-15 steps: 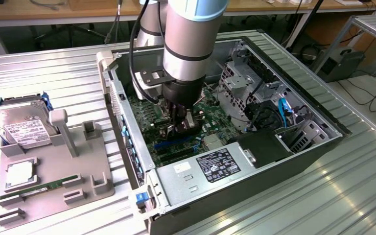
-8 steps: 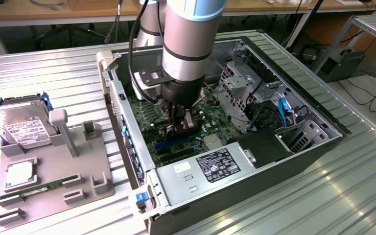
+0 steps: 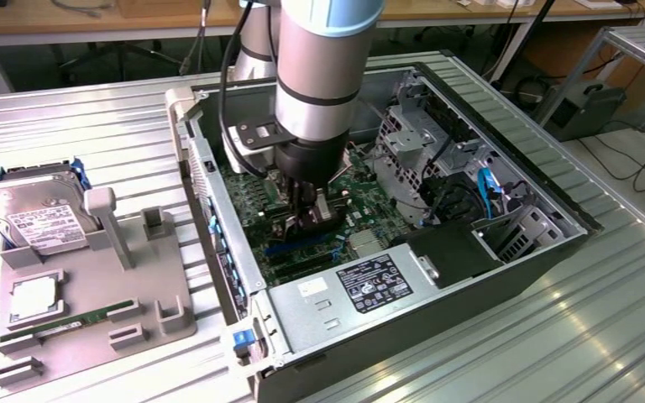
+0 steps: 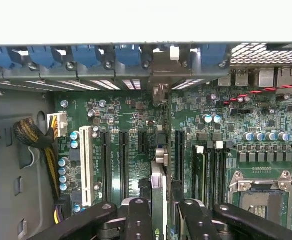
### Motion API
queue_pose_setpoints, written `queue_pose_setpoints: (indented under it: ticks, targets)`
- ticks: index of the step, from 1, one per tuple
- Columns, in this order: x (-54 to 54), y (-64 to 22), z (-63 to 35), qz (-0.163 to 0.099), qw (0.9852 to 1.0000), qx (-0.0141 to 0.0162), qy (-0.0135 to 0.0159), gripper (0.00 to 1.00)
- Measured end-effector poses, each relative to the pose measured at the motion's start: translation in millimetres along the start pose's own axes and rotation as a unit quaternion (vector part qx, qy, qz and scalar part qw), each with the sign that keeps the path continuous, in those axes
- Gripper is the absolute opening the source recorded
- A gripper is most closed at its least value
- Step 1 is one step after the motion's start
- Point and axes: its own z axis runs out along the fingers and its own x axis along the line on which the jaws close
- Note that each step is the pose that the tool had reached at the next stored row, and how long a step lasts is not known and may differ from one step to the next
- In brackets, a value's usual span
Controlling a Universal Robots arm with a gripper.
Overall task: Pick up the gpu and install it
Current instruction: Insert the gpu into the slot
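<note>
The tool (image 4: 158, 220) was seen lowered inside the open computer case (image 3: 502, 260), its jaws closed on the gpu (image 4: 157, 192), which was held edge-on between them directly over the green motherboard (image 4: 136, 120) and its dark expansion slots (image 4: 123, 160). In the exterior view, the arm (image 3: 317, 84) was reaching straight down into the case. On the tabletop (image 3: 110, 126) at the exterior view's left, a hard drive (image 3: 37, 214) and a memory stick (image 3: 65, 323) were resting in a grey fixture tray (image 3: 177, 302).
</note>
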Motion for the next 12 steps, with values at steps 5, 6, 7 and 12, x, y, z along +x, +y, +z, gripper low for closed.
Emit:
queue_pose_setpoints:
  ticks: [5, 6, 7, 12]
  targets:
    - [-0.1, 0.9, 3.7, 0.000, 1.0000, -0.0002, 0.0004, 0.26]
    - [-0.1, 0.9, 3.9, 0.000, 1.0000, -0.0002, 0.0003, 0.26]
    - [-0.2, 0.9, 4.1, 0.000, 1.0000, -0.0001, 0.0001, 0.26]
    - [-0.2, 0.9, 4.1, 0.000, 1.0000, -0.0001, 0.0001, 0.26]
